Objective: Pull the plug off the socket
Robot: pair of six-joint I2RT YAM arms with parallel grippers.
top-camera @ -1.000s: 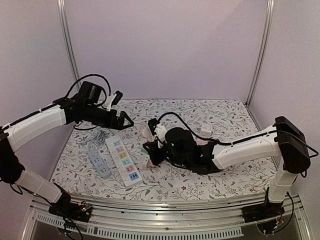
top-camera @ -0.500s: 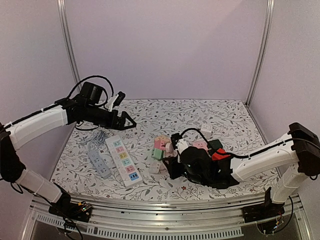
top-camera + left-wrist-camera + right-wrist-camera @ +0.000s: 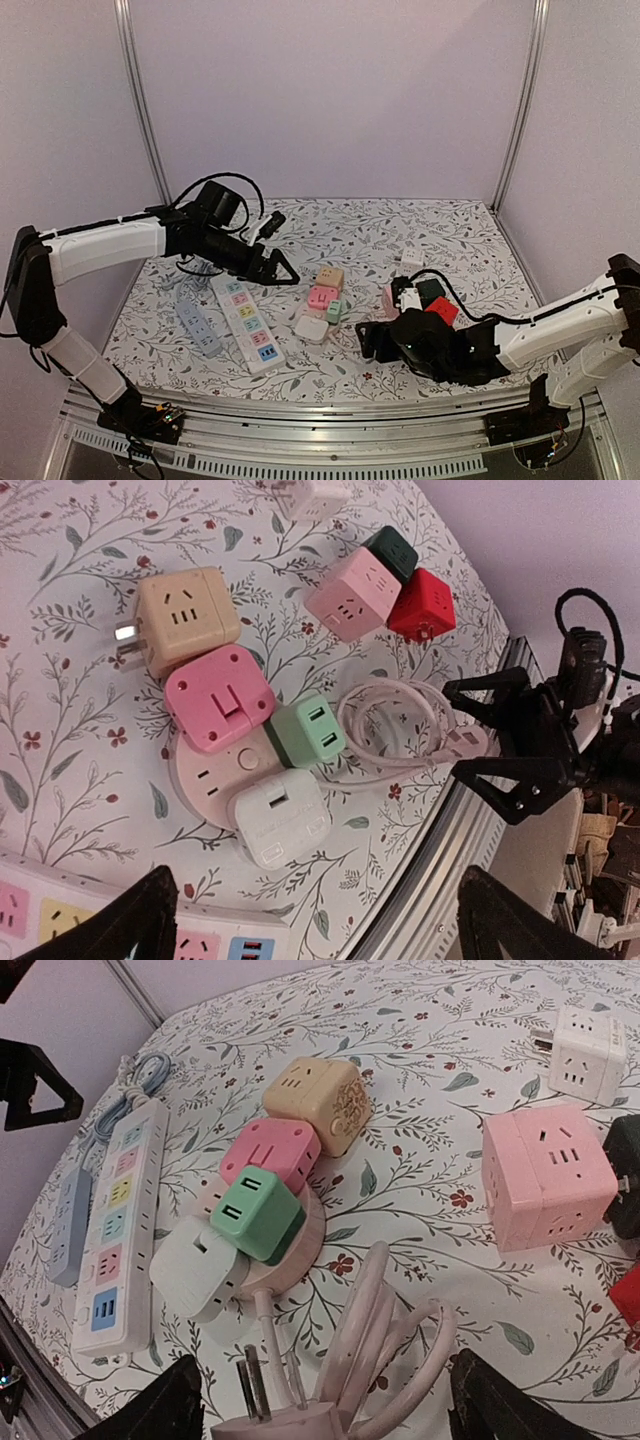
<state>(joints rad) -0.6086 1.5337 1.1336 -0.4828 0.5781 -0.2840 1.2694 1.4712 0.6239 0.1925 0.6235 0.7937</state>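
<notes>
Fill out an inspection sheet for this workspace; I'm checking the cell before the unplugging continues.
Surface: floral cloth, lying flat.
Job's things: round pink socket with pink plug, green plug and white plug seated on it.
Clutter: beige cube beside the socket; pink cube, red cube, dark green cube, white cube; white power strip, grey power strip.
Grippers: left end effector open, near the white strip's far end; right end effector open, holding nothing.
Cables: pink cord coiled, its prongs free; grey cord bundled.
Surroundings: plain walls, metal rail.
</notes>
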